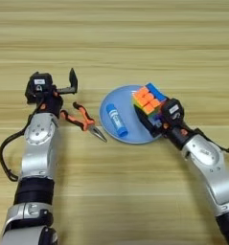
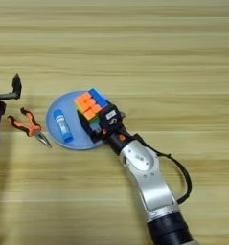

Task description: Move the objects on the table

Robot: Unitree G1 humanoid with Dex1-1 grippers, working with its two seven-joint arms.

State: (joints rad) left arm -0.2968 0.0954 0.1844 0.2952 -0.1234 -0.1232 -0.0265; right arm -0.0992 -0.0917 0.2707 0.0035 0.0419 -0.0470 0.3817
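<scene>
Fingers (image 1: 145, 118) of the right gripper (image 1: 152, 111) are clenched on the multicoloured puzzle cube (image 1: 147, 99), which is held over the 3 o'clock side of the round light-blue plate (image 1: 107, 125); whether the cube rests on the plate or hangs just above it cannot be told; orange, blue and green faces are seen. The right arm is seen reaching in from 5 o'clock of the picture.

On the plate, at 9 o'clock of the cube, the small blue glue stick (image 1: 116, 119) is laid flat, its white label turned up, its length run from 11 to 5 o'clock. Just beside the plate, at its 9 o'clock, the orange-and-black-handled pliers (image 1: 82, 121) are laid on the table (image 1: 135, 43), nose pointed to 5 o'clock and close to the plate's rim, handles spread towards 10 o'clock.

The left gripper (image 1: 70, 85) is held at 11 o'clock of the pliers, apart from them, its black fingers spread and holding nothing; the left arm is seen coming up from 7 o'clock.

The table is light wood with horizontal plank grain and fills the whole view; nothing of the room beyond it is shown.
</scene>
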